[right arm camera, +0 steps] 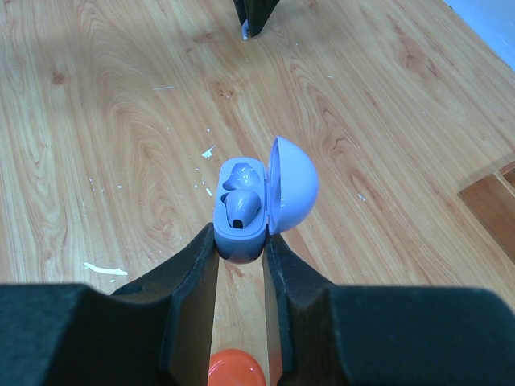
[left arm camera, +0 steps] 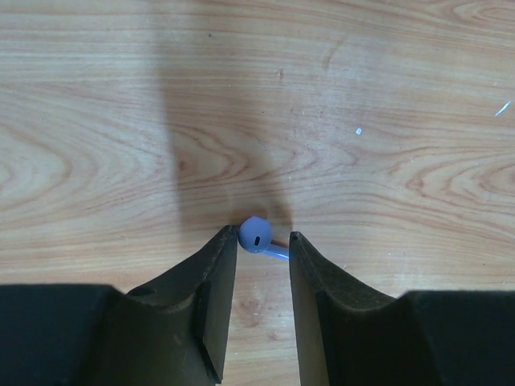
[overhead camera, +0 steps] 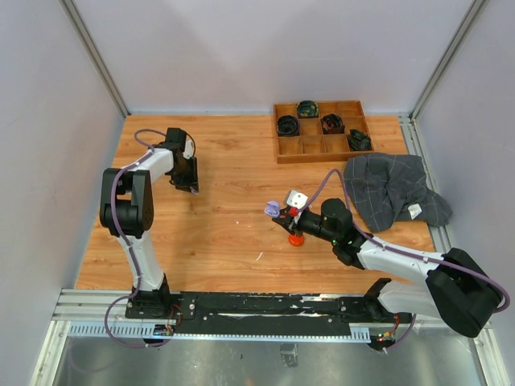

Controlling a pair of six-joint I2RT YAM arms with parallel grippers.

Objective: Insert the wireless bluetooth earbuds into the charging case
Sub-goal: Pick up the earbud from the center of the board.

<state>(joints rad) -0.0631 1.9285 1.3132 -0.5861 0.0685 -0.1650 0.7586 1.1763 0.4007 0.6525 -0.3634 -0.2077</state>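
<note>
- Table (overhead camera: 225, 153): wood. A tray (overhead camera: 314, 147) at the far right holds dark cases, with a grey cloth (overhead camera: 386, 189) beside it. Neither is in play.
- Right gripper (right arm camera: 240, 238): clamped on the base of the lilac charging case (right arm camera: 286, 185), lid open, mid-table.
- Left gripper (left arm camera: 263, 239): far left, down at the table, jaws narrow astride the loose lilac earbud (left arm camera: 255, 234). One finger touches it; can't tell if it's pinched.
- Orange-red item (right arm camera: 236, 371): beneath the right gripper, bud or case unclear.
- Seated earbud (right arm camera: 241, 207): in the case's near slot; the far slot looks empty.
- Progress: about half done for this case. Left to do: lift the loose bud, carry it over and seat it.
</note>
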